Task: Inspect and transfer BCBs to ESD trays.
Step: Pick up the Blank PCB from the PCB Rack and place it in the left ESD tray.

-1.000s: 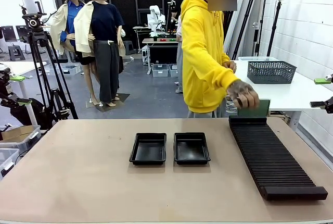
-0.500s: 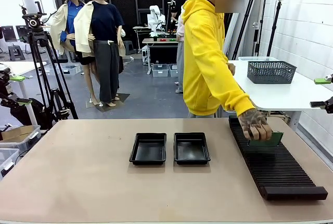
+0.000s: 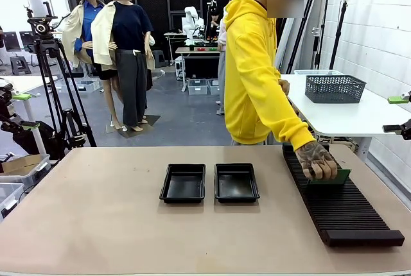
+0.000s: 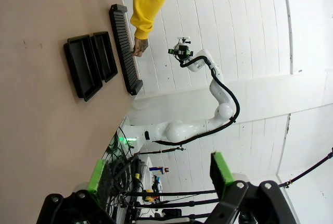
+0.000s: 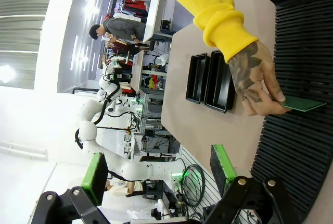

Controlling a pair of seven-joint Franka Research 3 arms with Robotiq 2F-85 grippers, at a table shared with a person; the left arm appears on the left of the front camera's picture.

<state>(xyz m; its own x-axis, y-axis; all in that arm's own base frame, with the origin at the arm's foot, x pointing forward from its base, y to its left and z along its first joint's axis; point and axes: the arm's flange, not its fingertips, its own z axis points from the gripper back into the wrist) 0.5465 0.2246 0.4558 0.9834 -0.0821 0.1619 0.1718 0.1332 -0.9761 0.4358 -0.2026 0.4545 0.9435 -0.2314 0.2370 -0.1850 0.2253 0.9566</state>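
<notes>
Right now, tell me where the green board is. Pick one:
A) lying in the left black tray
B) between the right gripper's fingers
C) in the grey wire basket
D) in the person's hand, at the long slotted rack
D: the person's hand grips the green board and holds it down against the slotted black rack, well apart from the trays and the basket.

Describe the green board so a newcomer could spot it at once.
On the table, find the long black ribbed rack at the robot's right. The board sits on its slots, under the person's hand. It is the one green piece among black trays.
</notes>
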